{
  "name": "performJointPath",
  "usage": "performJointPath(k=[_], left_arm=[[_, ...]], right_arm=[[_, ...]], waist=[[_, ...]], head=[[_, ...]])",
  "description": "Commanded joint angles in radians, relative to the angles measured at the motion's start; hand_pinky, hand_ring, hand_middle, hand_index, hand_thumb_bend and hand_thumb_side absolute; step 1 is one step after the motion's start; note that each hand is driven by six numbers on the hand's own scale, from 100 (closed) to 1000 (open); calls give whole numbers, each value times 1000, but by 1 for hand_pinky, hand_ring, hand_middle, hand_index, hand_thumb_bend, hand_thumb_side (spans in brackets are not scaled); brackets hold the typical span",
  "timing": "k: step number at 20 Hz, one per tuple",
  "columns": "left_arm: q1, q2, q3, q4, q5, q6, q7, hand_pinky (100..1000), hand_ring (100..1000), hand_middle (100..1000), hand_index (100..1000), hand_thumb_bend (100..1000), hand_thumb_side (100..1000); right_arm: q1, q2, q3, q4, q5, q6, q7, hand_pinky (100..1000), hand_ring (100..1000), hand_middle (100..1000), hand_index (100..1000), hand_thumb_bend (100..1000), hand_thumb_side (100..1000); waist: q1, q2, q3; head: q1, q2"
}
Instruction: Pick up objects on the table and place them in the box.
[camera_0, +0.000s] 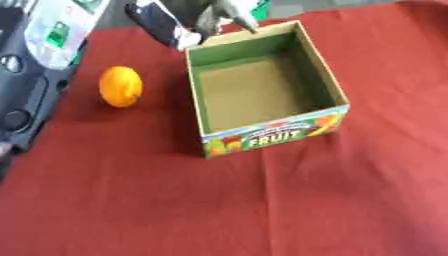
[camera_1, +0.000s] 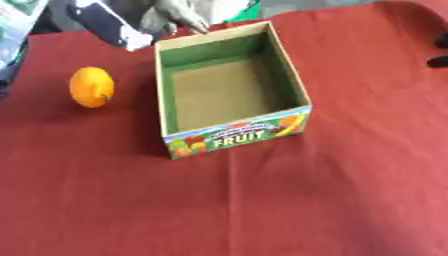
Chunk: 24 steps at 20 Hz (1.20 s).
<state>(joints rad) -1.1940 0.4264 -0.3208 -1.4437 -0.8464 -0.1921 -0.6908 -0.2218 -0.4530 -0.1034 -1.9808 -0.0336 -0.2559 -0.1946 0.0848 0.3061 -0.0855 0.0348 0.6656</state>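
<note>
The orange lies on the red cloth at 9 o'clock from the open fruit box, apart from it, and the left robot hand is partly open, while for the right one the state cannot be told.

I see a bright orange round fruit on the deep red tablecloth. The open cardboard box is green on its inner walls, tan on its floor, with a printed front of coloured fruit pictures and white "FRUIT" lettering.
</note>
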Motion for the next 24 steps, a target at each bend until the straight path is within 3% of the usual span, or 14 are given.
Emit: performJointPath(k=[1,9,14,17,18,22,24], left_arm=[[-39,-25,17,30,-50,-4,65,487,448,419,404,100,312],[-52,-93,9,156,-147,-30,134,493,456,432,410,100,312],[-47,-118,-6,210,-175,-42,154,543,488,469,482,100,266],[-45,-127,-11,227,-193,-42,160,543,488,469,482,100,266],[-39,-133,-13,239,-199,-41,158,571,506,500,552,100,184],[-24,-151,-12,288,-231,-36,158,598,548,538,615,100,126],[-21,-156,-9,304,-246,-37,159,613,578,572,660,100,195]], right_arm=[[-18,-19,2,-19,-13,-2,10,590,699,626,765,100,1000],[-39,-13,9,-19,-28,2,25,590,699,625,765,100,1000],[-46,-8,12,-19,-32,8,30,589,699,624,765,100,1000],[-49,-7,13,-19,-33,10,34,589,699,624,765,100,1000],[-51,-7,14,-19,-34,10,35,589,699,624,765,100,1000],[-63,-11,16,-19,-39,6,37,589,699,625,765,100,1000],[-65,-9,17,-19,-40,7,39,589,699,624,765,100,1000]], waist=[[-2,-14,-8],[12,-2,-40],[19,4,-43],[21,5,-46],[21,7,-51],[23,13,-68],[25,16,-72]], head=[[19,-18],[41,-41],[41,-39],[42,-37],[44,-36],[50,-37],[52,-37]])
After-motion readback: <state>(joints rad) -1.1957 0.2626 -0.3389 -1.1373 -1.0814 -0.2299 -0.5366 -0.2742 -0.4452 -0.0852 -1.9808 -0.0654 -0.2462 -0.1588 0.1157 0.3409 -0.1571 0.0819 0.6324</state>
